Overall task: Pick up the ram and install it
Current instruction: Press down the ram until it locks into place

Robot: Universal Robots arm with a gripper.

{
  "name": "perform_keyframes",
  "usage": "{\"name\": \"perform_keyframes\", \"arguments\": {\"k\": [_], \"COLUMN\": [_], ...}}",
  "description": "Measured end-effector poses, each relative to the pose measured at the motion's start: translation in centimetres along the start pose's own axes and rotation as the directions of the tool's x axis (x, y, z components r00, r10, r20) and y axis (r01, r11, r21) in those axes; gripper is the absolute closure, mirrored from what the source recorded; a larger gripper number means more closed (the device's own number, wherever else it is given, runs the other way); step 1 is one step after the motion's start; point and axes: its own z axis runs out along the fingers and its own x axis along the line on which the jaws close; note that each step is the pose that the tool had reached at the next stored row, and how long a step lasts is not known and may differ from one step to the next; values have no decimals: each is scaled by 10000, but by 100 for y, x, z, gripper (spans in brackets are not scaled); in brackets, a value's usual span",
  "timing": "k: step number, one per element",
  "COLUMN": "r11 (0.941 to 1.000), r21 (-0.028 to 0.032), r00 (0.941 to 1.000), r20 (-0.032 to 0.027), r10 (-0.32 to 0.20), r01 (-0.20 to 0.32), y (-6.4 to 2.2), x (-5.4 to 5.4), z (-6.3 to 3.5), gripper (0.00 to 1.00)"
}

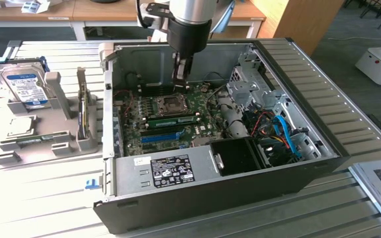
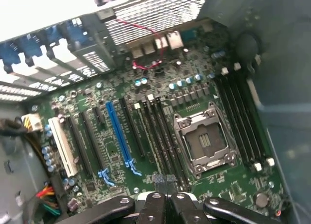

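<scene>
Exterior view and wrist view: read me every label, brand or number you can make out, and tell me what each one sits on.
No text here can be read with confidence.
Power supply label: white print on black, too small to read.
Hard drive label: blue and white, print blurred.
Small white sticker on the supply: unreadable.
Motherboard: markings too fine to read.
</scene>
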Motion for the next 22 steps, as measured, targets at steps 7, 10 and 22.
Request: {"name": "perform_keyframes", "arguments": {"k": [7, 10, 22], "r11": [9920, 9834, 9210], "r21": [34, 46, 84], "r00": [9919, 9834, 9209], "r20": [49, 71, 168], "r10": [1265, 1813, 3894], "r01": [-1266, -1813, -3895], "y": [0, 0, -1], "x": [1, 1, 1], "z": [8, 12, 33], "gripper": [90, 90, 90]}}
